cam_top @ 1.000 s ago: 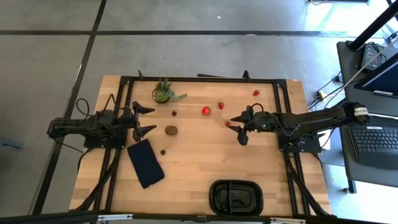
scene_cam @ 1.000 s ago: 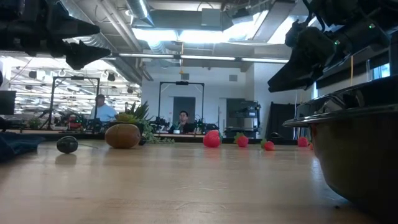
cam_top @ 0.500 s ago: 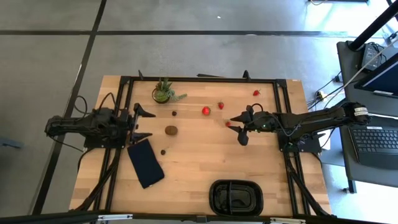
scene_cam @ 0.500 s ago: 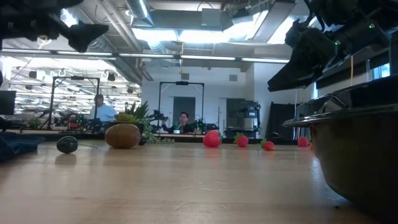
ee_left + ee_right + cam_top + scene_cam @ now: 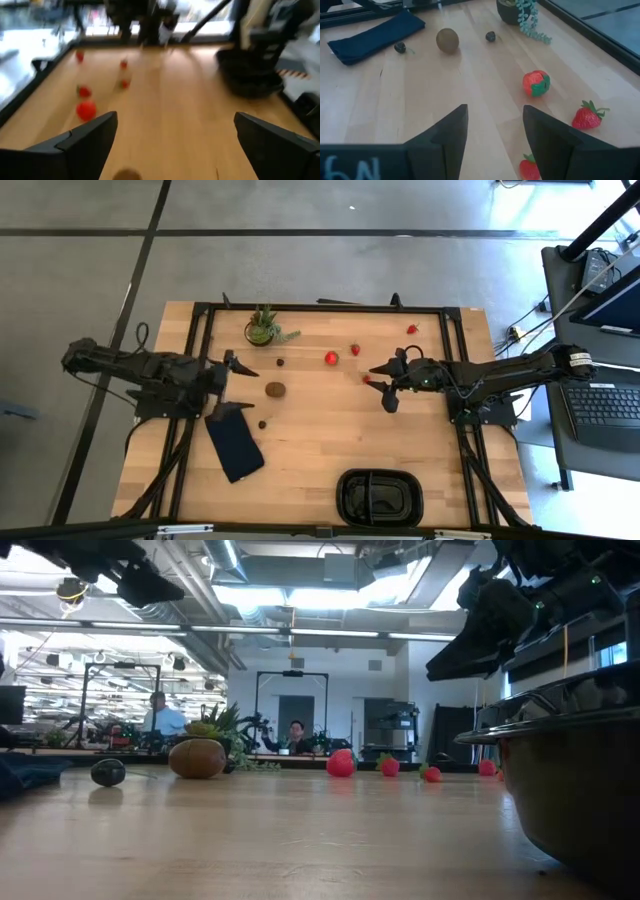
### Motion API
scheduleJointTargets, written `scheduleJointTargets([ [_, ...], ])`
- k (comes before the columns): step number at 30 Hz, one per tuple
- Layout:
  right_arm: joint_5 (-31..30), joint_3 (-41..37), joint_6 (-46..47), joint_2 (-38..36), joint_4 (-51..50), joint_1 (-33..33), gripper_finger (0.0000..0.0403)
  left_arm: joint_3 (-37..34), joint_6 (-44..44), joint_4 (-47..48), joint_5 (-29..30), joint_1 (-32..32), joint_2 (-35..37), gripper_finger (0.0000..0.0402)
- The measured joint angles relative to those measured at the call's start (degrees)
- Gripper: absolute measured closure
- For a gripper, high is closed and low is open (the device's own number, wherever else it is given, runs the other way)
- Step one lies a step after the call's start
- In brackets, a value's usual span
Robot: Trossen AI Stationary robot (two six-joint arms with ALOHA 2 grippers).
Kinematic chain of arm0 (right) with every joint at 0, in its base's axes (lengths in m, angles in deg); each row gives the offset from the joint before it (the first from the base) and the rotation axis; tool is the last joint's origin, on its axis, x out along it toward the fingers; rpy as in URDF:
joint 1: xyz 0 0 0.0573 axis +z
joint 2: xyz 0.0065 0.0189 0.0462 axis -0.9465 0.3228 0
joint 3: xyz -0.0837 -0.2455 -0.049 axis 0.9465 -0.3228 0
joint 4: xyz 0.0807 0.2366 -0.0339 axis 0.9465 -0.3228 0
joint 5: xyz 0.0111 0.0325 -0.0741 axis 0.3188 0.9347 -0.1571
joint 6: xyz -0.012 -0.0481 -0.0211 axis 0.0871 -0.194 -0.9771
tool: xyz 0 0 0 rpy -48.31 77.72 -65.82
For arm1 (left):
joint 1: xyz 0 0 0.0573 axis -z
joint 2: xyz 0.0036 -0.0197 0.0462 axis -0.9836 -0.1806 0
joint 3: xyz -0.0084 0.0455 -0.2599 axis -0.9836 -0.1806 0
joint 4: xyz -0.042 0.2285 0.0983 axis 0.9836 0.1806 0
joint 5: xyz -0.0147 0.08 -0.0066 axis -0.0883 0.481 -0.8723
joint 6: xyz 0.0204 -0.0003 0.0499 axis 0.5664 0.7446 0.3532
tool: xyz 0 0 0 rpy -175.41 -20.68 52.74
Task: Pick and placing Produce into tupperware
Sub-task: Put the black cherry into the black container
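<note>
Wooden table [image 5: 320, 450] with all produce outside the empty black tupperware [image 5: 379, 497]: kiwi [image 5: 275, 390], strawberries, berries untouched, left gripper [image 5: 238, 385] and right gripper [image 5: 382, 387] both spread, holding nothing.

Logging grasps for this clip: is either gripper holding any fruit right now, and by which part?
Nothing is held. The left gripper is open over the table's left side, and the right gripper is open beside a strawberry.

Both arms dark, near-black, jointed tubes with black cables looped along them. Right arm [image 5: 500, 375] has a pale band near the base – fingers [image 5: 547, 135] matte black, wedge-shaped.
</note>
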Motion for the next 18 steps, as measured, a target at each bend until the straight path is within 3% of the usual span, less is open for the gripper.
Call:
scheduleJointTargets([
  [10, 0.0, 0.0, -1.5, 0.0, 0.0, 0.0, 0.021, 12.9, -13.5, 12.1, 2.0, 7.4, -19.7, 0.0009],
  [18, 0.0, 0.0, -2.8, 0.0, 0.0, 0.0, 0.021, 17.3, -18.5, 14.5, 2.2, 9.3, -33.6, 0.0009],
])
